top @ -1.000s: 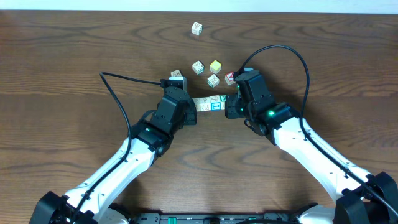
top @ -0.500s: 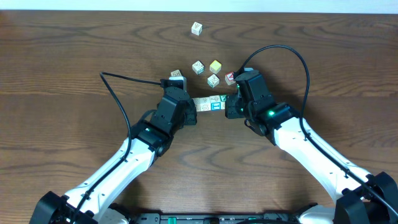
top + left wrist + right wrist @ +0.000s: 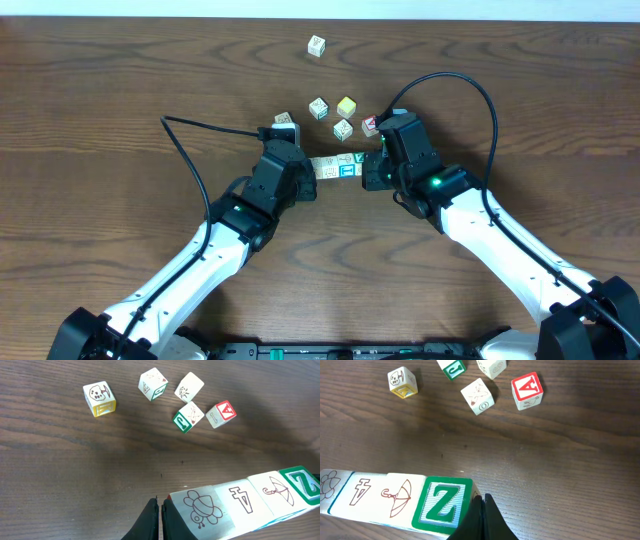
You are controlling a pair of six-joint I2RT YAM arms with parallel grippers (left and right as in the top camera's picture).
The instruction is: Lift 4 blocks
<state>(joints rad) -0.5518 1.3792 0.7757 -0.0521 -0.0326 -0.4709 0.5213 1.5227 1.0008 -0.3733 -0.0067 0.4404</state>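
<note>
1. At mid-table, between the two wrists: a row of four blocks (image 3: 337, 166), set face to face in a straight line. The tops show an insect-like drawing, a "4", an umbrella, and the green Z block (image 3: 442, 502) at the right arm's end.
2. Left gripper (image 3: 160, 516): jaws pressed together, tip butted against the insect end of the row.
3. Right gripper (image 3: 481, 510): jaws likewise pressed together, tip against the Z end (the row is squeezed endwise, not pinched between fingers). The row is clear of the table (image 3: 100, 100).
4. Beyond the row and apart from it: five loose cubes (image 3: 319, 107) in a cluster. Among them are a yellow-faced cube (image 3: 346, 105) and a red-faced "A" cube (image 3: 371, 124), the latter just beside the right wrist.
5. One lone cube (image 3: 316, 45) lies well apart, near the far edge.
6. Count: four in the row, six loose, ten in all.
</note>
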